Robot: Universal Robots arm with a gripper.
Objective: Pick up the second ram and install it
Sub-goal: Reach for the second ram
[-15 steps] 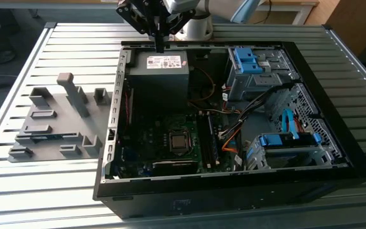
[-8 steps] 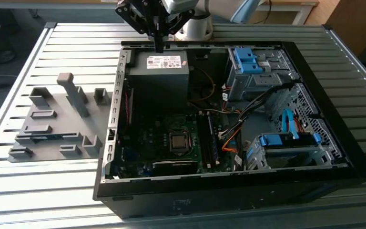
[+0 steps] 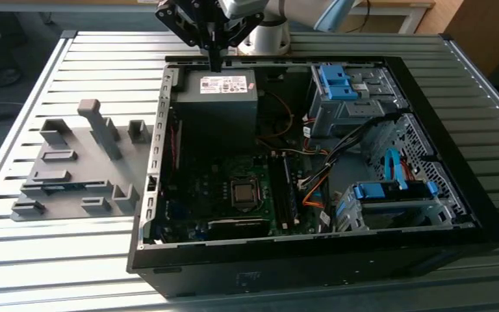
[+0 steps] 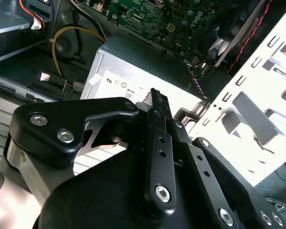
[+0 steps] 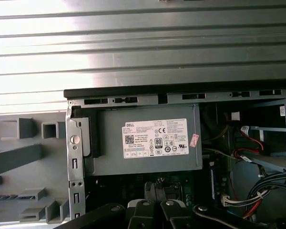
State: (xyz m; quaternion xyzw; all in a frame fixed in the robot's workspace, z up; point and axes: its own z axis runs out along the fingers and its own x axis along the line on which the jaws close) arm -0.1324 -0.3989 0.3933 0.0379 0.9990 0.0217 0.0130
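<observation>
Gripper (image 3: pixel 215 65) hangs over the power supply (image 3: pixel 217 84), fingers together, empty. Second ram (image 3: pixel 62 188) lies in the grey holder (image 3: pixel 93 170), well apart. Judged light, stiff, fragile (chips, contacts), so grip the long edges mid-length.

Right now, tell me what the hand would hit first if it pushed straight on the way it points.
Most likely the labelled face of the power supply, directly below the hand; the depth between them is unclear.

High, angled down in the exterior view, over the whole open case (image 3: pixel 319 253) on the surface (image 3: pixel 85 260). Close behind the end effector (image 4: pixel 155 98) in both wrist views, facing the power supply (image 5: pixel 148 143), shared by all three.
</observation>
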